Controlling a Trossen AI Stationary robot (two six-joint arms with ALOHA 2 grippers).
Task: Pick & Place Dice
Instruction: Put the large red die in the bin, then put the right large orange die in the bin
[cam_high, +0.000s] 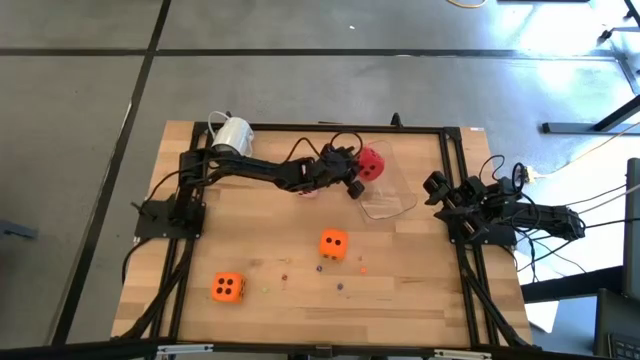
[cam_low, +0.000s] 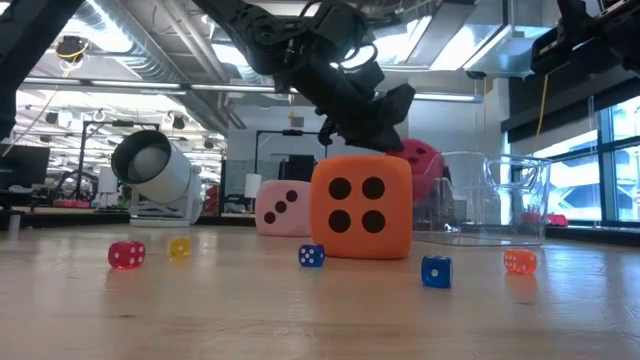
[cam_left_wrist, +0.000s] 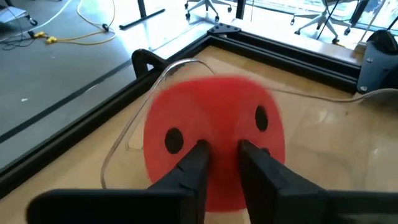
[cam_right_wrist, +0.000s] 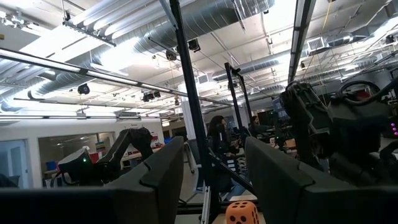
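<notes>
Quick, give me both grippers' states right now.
Left gripper: over the clear container, fingers pinched into the red die; it may be letting go.
Right gripper: open, empty, parked at the table's right edge.

Bright overhead glare — red die (cam_left_wrist: 214, 146) motion-blurred.

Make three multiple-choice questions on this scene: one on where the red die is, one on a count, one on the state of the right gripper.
1. Where is the red die?
A) on the floor
B) at the clear container, by the left gripper
C) on a chair

2. How many large orange dice lie on the table?
A) one
B) two
C) three

3. The right gripper is:
A) open
B) shut on a die
C) shut, empty

Answers:
1 B, the high view shows it there.
2 B, both sit on the wood nearer the front.
3 A, its wrist view shows the fingers apart, nothing between them.
</notes>
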